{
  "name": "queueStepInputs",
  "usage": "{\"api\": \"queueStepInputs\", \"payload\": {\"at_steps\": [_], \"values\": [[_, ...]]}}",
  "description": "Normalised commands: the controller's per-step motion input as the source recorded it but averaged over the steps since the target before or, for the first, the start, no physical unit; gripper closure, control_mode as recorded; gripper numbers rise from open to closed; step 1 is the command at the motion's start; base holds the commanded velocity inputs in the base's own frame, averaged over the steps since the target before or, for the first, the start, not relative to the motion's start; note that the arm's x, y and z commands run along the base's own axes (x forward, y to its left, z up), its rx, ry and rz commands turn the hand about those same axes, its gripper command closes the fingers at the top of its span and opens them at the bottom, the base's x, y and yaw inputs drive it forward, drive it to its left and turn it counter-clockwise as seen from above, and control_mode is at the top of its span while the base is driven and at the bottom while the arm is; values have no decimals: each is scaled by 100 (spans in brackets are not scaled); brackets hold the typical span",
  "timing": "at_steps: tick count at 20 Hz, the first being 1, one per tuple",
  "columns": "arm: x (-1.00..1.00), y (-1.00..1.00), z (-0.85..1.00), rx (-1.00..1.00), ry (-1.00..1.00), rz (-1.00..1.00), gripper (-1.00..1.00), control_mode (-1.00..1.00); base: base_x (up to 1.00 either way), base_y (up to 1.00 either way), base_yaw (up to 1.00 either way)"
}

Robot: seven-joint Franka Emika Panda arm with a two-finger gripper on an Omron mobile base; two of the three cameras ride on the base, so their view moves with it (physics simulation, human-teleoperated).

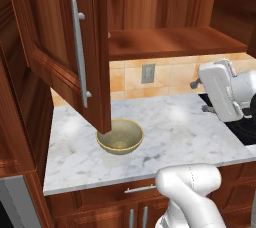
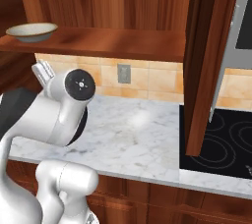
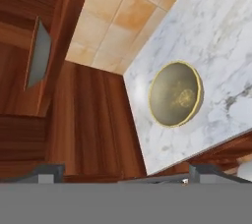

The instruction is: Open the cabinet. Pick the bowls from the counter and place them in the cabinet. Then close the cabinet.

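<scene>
Left base view: the deep bowl [image 1: 120,135] is sitting on the counter [image 1: 170,137], just below the open cabinet [image 1: 165,42] door's [image 1: 65,42] lower corner. Right base view: the shallow bowl [image 2: 31,31] is resting on the cabinet shelf [image 2: 113,41], far left, above the counter. Hand view: the gripper [image 3: 125,174] is hanging wide open, holding nothing, with the deep bowl lying beyond it near the counter's corner.

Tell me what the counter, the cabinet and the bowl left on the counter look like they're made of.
Counter: white slab with grey veining and soft glare, reads as polished marble. Cabinet: reddish-brown with streaky grain on doors and shelf, likely varnished wood; bar handle looks like brushed metal. Bowl: olive-tan, yellow rim, speckled sheen inside, probably glazed ceramic, though a render leaves that open.
</scene>
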Motion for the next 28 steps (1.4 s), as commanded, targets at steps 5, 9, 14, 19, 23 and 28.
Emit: {"api": "queueStepInputs", "payload": {"at_steps": [5,9,14,19,23,28], "values": [[4,0,-46,-7,0,9,-100,-100,0,0,0],[15,0,-43,-14,0,6,-100,-100,0,0,0],[20,0,-29,-14,0,5,-100,-100,0,0,0],[24,0,-19,-14,0,2,-100,-100,0,0,0],[14,0,-30,-14,0,1,-100,-100,0,0,0],[22,0,-28,-16,0,0,-100,-100,0,0,0]]}}
